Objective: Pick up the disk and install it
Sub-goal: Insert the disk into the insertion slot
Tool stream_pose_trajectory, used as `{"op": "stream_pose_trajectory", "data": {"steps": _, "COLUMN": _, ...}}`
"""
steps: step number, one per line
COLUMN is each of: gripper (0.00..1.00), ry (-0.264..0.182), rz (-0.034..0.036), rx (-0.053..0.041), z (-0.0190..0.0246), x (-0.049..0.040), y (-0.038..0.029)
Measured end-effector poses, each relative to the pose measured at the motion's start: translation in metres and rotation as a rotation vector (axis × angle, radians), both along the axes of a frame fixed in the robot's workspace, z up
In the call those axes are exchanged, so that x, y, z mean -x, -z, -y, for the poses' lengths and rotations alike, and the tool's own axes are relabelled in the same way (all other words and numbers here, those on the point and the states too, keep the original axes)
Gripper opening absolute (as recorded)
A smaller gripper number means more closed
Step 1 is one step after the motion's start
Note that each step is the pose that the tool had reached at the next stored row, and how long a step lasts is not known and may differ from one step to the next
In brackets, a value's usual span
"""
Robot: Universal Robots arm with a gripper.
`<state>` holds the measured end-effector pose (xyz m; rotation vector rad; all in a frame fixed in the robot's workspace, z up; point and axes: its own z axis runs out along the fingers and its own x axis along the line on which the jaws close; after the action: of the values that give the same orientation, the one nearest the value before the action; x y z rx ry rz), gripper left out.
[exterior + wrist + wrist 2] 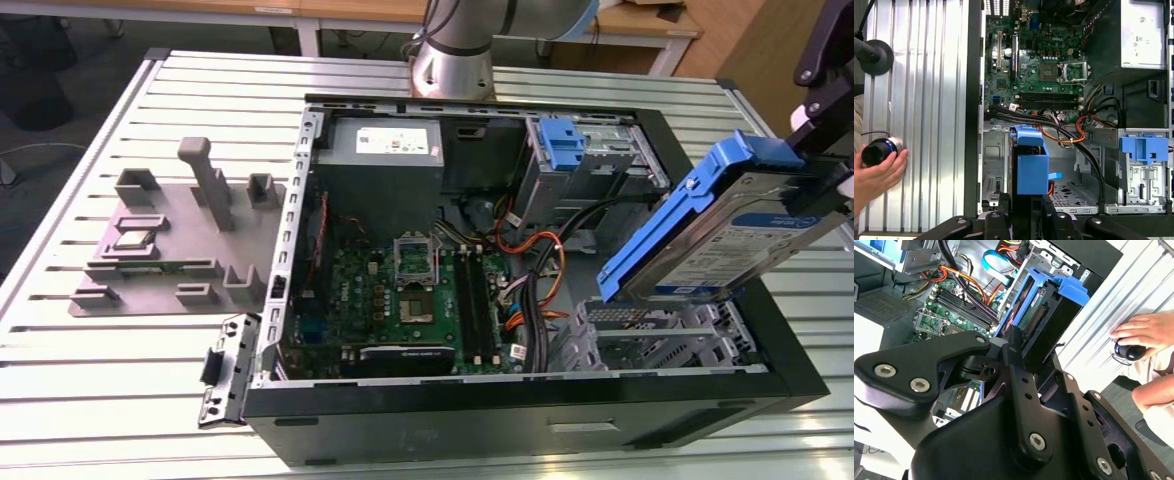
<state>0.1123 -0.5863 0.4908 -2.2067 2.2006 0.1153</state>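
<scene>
Case (534,412) lies open on its side, board facing up. I've got the disk (747,235) in the air over the drive cage (654,335), at four o'clock of the case in the exterior view. Its long axis is tilted, eight o'clock to two o'clock, blue handle end uppermost. Gripper (1027,201) is pinched tight on that disk.

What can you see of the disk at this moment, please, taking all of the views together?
The disk is a flat silver metal rectangle with a white-and-blue label, in a bright blue plastic frame. It hangs steeply tilted over the drive cage of the open computer case, at the exterior view's right. The claw is shut on its upper end; its lower end looks clear of the cage.
</scene>
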Motion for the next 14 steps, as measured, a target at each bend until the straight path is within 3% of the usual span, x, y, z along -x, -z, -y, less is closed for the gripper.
{"op": "stream_pose_trajectory", "data": {"steps": 3, "gripper": 0.35, "ry": 0.0, "rz": 0.0005, "rx": 0.0, "z": 0.0, "x": 0.0001, "y": 0.0}}
{"op": "stream_pose_trajectory", "data": {"steps": 7, "gripper": 0.35, "ry": 0.0, "rz": 0.0147, "rx": -0.0016, "z": 0.0, "x": 0.0015, "y": 0.0001}}
{"op": "stream_pose_trajectory", "data": {"steps": 10, "gripper": 0.35, "ry": 0.0, "rz": 0.0154, "rx": -0.002, "z": 0.0, "x": 0.0014, "y": 0.0001}}
{"op": "stream_pose_trajectory", "data": {"steps": 14, "gripper": 0.35, "ry": 0.0, "rz": 0.0196, "rx": -0.0149, "z": 0.0003, "x": 0.0031, "y": 0.0005}}
